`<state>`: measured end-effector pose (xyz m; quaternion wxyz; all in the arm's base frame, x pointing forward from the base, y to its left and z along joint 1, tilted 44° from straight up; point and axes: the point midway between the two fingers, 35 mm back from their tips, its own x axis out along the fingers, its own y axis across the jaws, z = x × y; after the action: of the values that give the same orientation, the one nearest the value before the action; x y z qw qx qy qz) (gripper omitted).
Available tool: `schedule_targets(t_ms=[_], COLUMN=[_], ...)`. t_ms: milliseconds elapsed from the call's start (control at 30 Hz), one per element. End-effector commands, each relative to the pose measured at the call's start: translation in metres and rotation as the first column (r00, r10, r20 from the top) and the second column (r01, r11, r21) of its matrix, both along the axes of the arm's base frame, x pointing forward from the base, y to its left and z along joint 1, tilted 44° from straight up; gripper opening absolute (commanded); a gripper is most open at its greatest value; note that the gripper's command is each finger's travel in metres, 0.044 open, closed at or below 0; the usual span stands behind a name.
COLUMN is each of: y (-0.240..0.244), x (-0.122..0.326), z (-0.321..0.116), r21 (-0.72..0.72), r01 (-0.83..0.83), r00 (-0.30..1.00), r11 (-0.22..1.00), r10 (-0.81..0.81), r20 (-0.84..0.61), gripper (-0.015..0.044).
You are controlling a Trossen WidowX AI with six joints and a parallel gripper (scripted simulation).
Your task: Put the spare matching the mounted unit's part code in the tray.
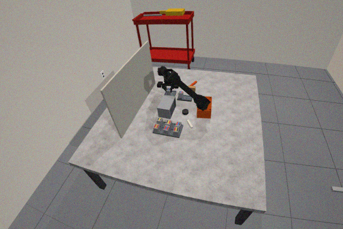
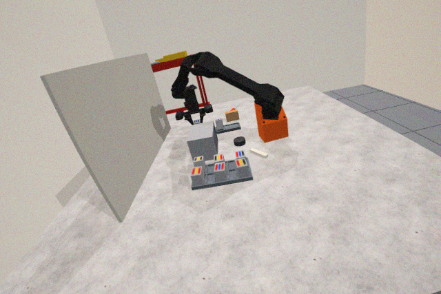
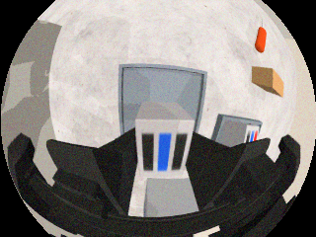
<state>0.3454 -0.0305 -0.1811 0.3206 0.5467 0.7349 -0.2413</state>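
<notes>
- Our pincer grips the black-blue-black striped block.
- The block is over the gray tray, near the table's far left corner.
- We should lower it straight down, we think.

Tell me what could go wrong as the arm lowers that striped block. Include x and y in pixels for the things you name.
The gripper (image 1: 168,90) (image 2: 196,120) (image 3: 164,148) is shut on the striped block (image 3: 164,150), above the tray (image 3: 163,74). The block might catch the tray's raised rim if it comes down off-centre. The fingers or block could also knock the large grey box (image 1: 166,104) (image 2: 202,138) (image 3: 170,197), which stands close by.
</notes>
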Motion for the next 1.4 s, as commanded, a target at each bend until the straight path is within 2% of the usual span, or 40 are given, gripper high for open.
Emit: schedule_targets(t_ms=[0, 400, 967, 1200, 1367], y=[0.003, 0.009, 0.006, -0.062, -0.067], x=[-0.003, -0.007, -0.004, 0.015, 0.016], z=[-0.002, -0.008, -0.005, 0.069, 0.070], r21=[0.004, 0.005, 0.001, 0.000, -0.005], r01=[0.005, 0.004, 0.000, 0.004, 0.026], r00=[1.000, 1.000, 1.000, 1.000, 1.000], r11=[1.000, 1.000, 1.000, 1.000, 1.000], r10=[-0.005, -0.004, 0.000, -0.004, -0.026], r20=[-0.006, -0.007, -0.001, -0.007, 0.006], gripper=[0.0000, 0.0000, 0.0440, 0.0440, 0.0440])
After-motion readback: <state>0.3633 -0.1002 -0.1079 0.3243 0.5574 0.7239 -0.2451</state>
